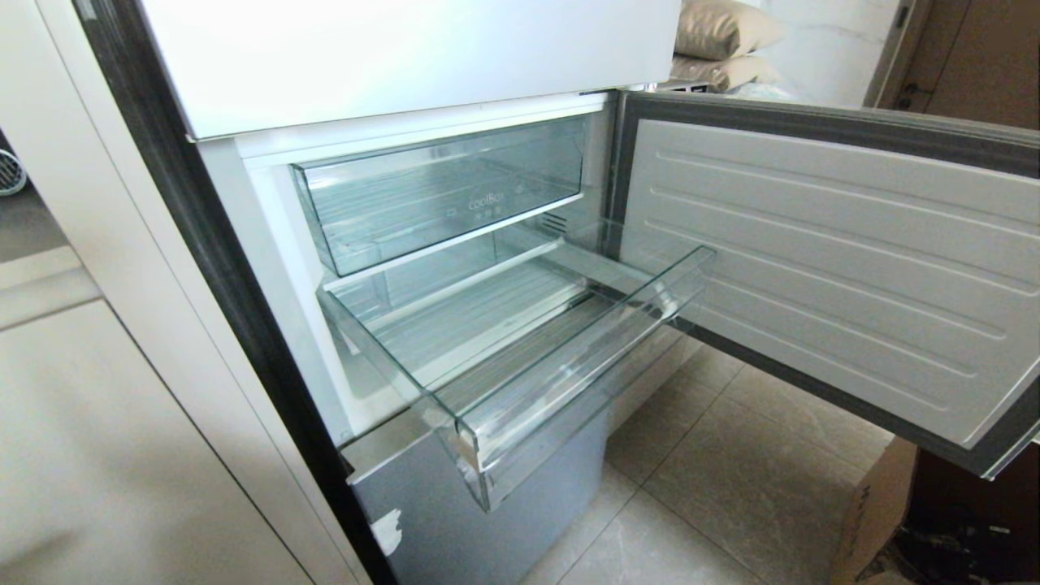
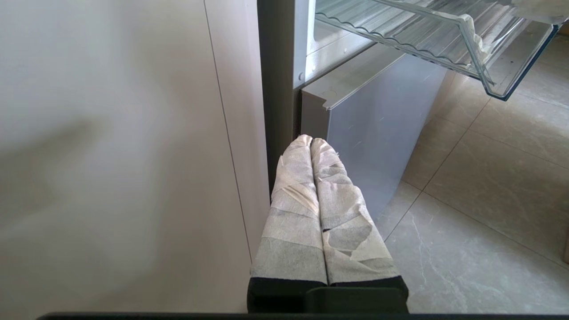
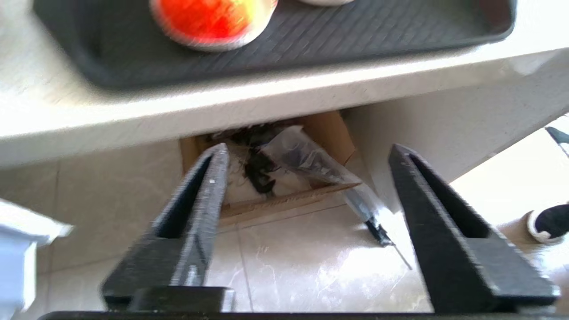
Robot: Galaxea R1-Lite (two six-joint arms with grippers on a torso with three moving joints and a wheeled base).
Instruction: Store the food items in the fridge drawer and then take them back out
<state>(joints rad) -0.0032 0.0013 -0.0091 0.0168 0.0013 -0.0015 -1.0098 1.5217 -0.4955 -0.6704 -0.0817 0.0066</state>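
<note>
One wide clear plastic fridge drawer (image 1: 520,357) stands pulled out. One red-orange round fruit (image 3: 213,20) lies in one black tray (image 3: 400,40). Right gripper (image 3: 306,155): jaws wide apart, holding nothing. Left gripper (image 2: 311,141): taped fingers pressed together, holding nothing.

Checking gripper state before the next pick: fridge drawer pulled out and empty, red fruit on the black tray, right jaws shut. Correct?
One thing is off: the right gripper has its jaws open, spread apart with nothing between them, as the right wrist view shows. The rest holds: the fridge drawer is pulled out and empty in the head view, and the red fruit sits on the black tray.
</note>
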